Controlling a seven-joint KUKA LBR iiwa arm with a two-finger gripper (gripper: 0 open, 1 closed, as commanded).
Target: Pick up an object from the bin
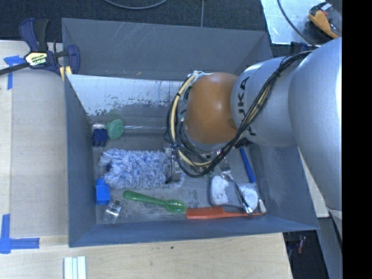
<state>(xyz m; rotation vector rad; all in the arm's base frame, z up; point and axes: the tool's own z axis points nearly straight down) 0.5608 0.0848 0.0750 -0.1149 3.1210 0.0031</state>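
Roughly at the middle of the bin (78, 156), the end effector (173, 173) sits low beneath the arm's orange cover (209, 106) and looped cables (181, 156), at the right-hand edge of a blue-and-white cloth (133, 166). Whether it is wide, narrow or closed on anything cannot be told, since the cover and cables hide most of it.

The cloth is judged the likeliest thing to be taken. It lies crumpled on the bin floor, left of centre. It looks fluffy, mottled and soft, with no firm edge to grip.

Possible faults, all judgements:

- (a) A pinch on so soft a thing may catch only a thin fold or a few threads, and the cloth could slip out on the lift.
- (b) A hold at the cloth's very edge would leave most of it hanging. The trailing part could drag the green spoon (154, 201), which lies just in front of the cloth, or the blue block (102, 192) near the cloth's lower left corner.
- (c) The cables hang close to the floor and might snag the white lump (219, 190) or the blue stick (247, 164) just to the right.
- (d) Too deep a descent would press against the metal floor.

The orange-handled tool (218, 214) along the front wall and the green round thing (115, 128) at the back left lie well apart and seem safe.
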